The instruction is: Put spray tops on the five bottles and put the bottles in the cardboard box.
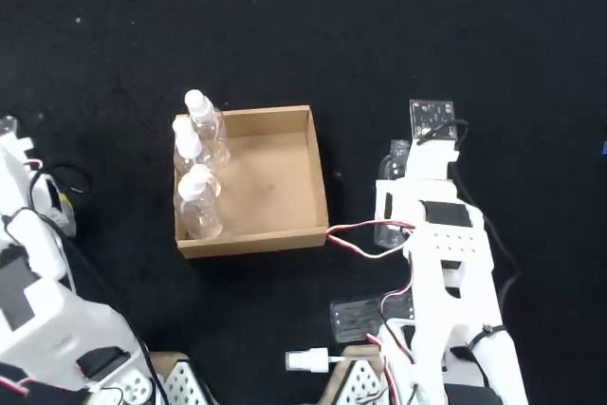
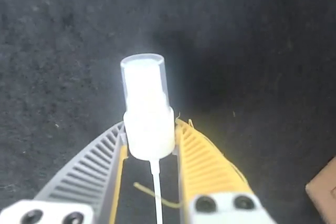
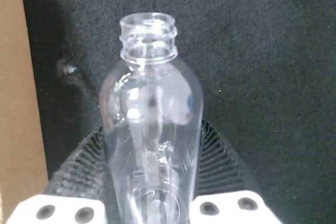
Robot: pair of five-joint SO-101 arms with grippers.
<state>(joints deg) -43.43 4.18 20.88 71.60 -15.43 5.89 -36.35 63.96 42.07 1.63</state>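
Fingers [image 2: 202, 156] clamp a white spray top [image 2: 148, 114] left, a clear plastic bottle [image 3: 152, 114] right.

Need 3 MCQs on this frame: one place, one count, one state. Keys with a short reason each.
1. Where is the loose spray top? A in the cardboard box; B on the table between the arms; C on a bottle.
2. How many bottles stand in the box? A two; B three; C five.
3. The bottle in the right hand is: A capped; B open-necked; C lying in the box.
Key: 1B, it lies on the black table; 2B, three capped ones line one wall; 3B, its neck is bare.
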